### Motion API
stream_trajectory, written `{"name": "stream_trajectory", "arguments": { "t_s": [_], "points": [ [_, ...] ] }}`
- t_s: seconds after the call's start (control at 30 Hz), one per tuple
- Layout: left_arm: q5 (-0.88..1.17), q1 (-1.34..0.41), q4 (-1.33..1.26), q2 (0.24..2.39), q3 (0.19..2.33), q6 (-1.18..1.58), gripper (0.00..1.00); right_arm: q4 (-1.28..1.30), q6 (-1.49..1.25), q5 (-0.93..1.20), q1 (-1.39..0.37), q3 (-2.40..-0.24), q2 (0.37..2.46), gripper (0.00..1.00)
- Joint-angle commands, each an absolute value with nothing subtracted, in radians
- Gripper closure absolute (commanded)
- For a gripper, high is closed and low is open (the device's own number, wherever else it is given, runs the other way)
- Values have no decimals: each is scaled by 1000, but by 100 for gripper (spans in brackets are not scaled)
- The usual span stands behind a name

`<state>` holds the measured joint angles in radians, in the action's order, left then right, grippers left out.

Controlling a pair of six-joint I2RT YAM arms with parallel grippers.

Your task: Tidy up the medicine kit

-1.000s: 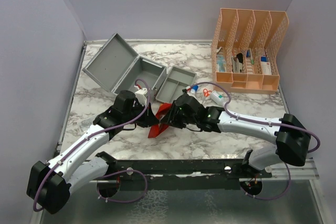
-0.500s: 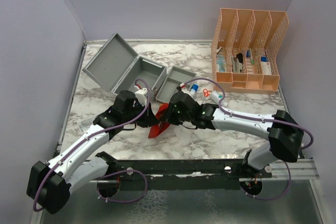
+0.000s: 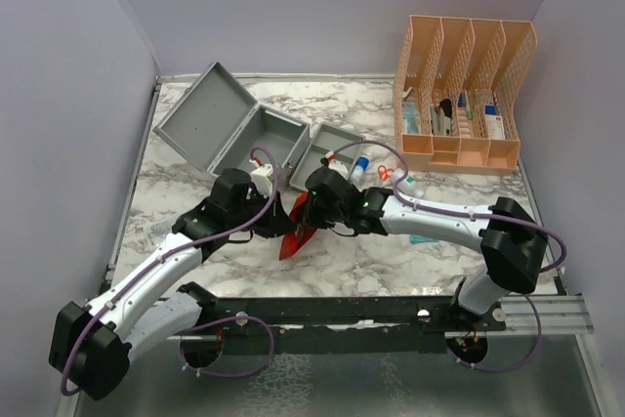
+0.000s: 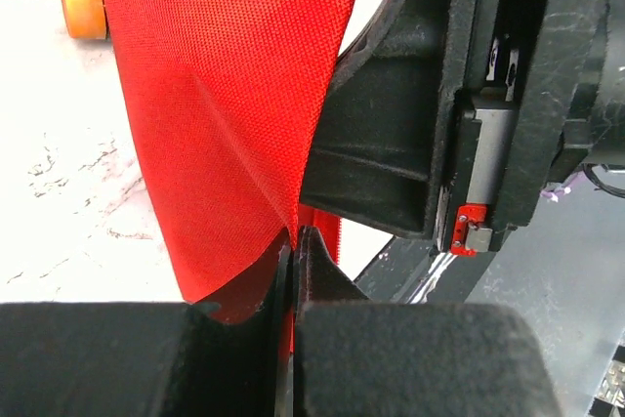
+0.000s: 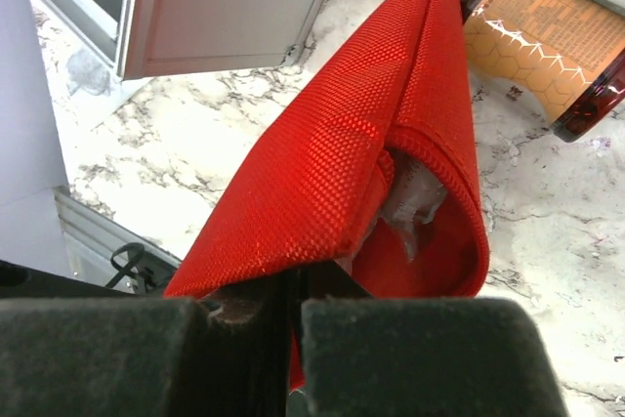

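1 medicine kit (image 3: 262, 140) back-left on table (image 3: 174, 181), lid open, tipped left; long axis diagonal, near-left to far-right. My L gripper (image 4: 293, 241) & R gripper (image 5: 293, 285) both clamped on 1 red pouch (image 3: 296, 236).

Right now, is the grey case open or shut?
Open: the grey case shows its inside, with the lid tilted back.

Top view high, from rear; wrist views close (all share red pouch (image 5: 322, 173)).
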<state>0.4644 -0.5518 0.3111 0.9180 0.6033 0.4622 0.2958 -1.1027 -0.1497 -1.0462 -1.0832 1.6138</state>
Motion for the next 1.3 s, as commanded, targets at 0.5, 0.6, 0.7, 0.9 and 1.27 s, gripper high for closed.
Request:
{"name": "stream_trajectory", "arguments": {
  "t_s": [0.5,0.6,0.7,0.9,1.27],
  "points": [
    [496,-555,282,840,608,560,100,534,-1159,-285,-1049,-868,1196,62],
    [515,-555,258,835,601,588,100,547,-1144,-288,-1049,-883,1215,60],
    [533,-556,240,834,595,619,100,513,-1110,-276,-1049,-896,1238,58],
    [536,-555,219,815,575,656,100,440,-1062,-209,-1049,-913,1299,57],
    [533,-555,173,805,518,706,100,489,-1048,-241,-1049,-945,1371,73]
  ]
}}
